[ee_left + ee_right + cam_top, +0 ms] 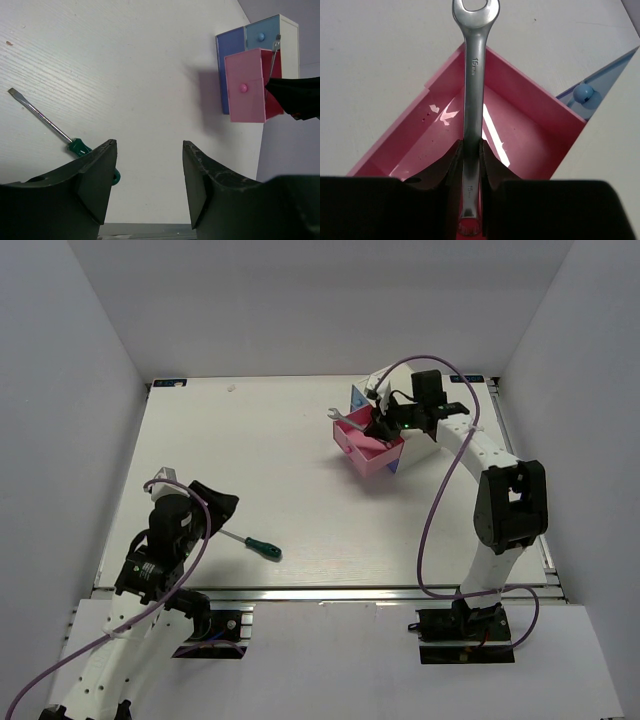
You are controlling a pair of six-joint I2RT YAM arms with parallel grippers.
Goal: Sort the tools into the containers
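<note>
Steel, polished and rigid: the wrench (472,75) is dense for its size, and it will neither flex nor forgive a loose pinch. In the right wrist view it runs straight up the middle of the frame. Its stamped flat face is towards the lens, its open end at the top edge and its ring end down between the fingers. The right gripper (471,150) is closed on the shank's two narrow edges, low down near the ring end, with the jaws only a shank's width apart. I judge that hold to be secure sideways but poor against pivoting, since most of the length hangs beyond the pads and the edges are slick.

Below it is the pink drawer (530,95), pulled out, with nothing I can make out on its glossy floor. The wrench's open end reaches past the drawer's far corner in this view, so I'd expect it to fit corner to corner, if at all. A light plastic drawer may also jolt when the metal lands, so I'd lower the wrench rather than drop it. At the right edge of the frame I can see the knob of a blue drawer (583,93). The left wrist view shows the white cabinet (289,30) in the upper right of the frame.

Well apart, in the lower left of the overhead view, the green-handled screwdriver (255,543) lies flat on the table (250,440). Its round shaft will probably roll, so the handle is the better place to grip. The left gripper (149,175) hovers just beside it, jaws wide apart and holding nothing.
</note>
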